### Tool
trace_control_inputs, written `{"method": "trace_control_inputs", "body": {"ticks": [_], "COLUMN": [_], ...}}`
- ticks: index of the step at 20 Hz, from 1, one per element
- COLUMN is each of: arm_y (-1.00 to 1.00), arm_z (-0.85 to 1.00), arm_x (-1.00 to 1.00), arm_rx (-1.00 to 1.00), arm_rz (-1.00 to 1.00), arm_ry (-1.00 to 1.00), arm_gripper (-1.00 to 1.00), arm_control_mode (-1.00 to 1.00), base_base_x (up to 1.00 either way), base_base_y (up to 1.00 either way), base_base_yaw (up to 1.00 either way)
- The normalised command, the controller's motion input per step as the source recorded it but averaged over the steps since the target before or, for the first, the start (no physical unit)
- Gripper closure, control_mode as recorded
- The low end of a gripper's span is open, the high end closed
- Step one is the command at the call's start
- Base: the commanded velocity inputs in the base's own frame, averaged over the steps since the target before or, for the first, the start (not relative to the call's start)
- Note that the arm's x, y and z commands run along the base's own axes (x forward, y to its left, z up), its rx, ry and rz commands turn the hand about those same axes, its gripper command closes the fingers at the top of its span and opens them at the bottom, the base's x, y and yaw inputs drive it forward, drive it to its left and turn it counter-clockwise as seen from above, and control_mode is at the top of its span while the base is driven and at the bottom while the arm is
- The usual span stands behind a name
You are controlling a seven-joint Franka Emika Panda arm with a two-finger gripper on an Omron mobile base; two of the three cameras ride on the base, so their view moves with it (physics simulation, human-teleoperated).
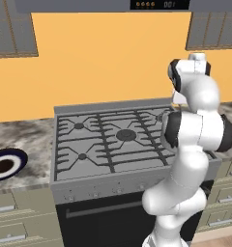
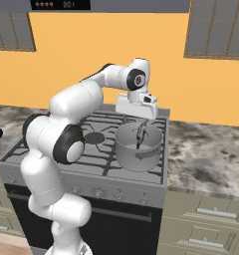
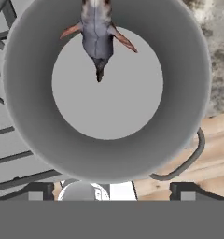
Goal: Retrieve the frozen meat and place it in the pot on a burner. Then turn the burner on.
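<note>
- Left base view: the white arm takes up most of the right side, standing in front of the stove. The grates on the near and left burners are bare. Off to the left, a round dark-blue-rimmed plate sits on the marbled surface, well apart from the stove. Orange wall behind, grey cabinets up in both corners.
- Right base view: much better angle. The arm reaches over the cooktop and the tool hangs straight down over the pot, which sits on the front right burner. Something thin and dark is poking down inside the pot mouth right under the tool; can't tell from here whether that's a finger or the frozen meat. More marbled surface stretches to the right of the stove, drawers under it.
- Hand view: looking straight down into the pot, so you get the grey wall, the flat bottom and one loop handle at the lower right. The frozen meat is inside, up near the top of the picture, looking like it's against the wall. The two finger tips sit far apart at the bottom corners, so the tool is spread wide with nothing in it.
</note>
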Motion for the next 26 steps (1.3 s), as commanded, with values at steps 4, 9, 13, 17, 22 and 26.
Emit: {"method": "trace_control_inputs", "body": {"ticks": [4,9,13,17,22,26], "arm_y": [0.14,0.16,0.10,0.00,0.00,-0.15], "arm_z": [-0.06,-0.01,0.00,0.00,-0.03,-0.26], "arm_x": [-0.29,-0.19,-0.28,-0.51,-0.83,-0.91], "arm_rx": [0.00,0.00,0.00,0.00,0.00,0.01], "arm_rz": [0.00,0.00,0.00,-0.03,-0.07,-0.06], "arm_ry": [-0.01,0.00,0.00,-0.02,-0.08,-0.18], "arm_gripper": [-1.00,-1.00,-1.00,-1.00,-1.00,-1.00], "arm_control_mode": [-1.00,-1.00,-1.00,-1.00,-1.00,-1.00], "base_base_x": [0.00,0.00,0.00,0.00,0.00,0.00], "base_base_y": [0.00,0.00,0.00,0.00,0.00,0.00], "base_base_yaw": [0.00,0.00,0.00,0.00,0.00,0.00]}}
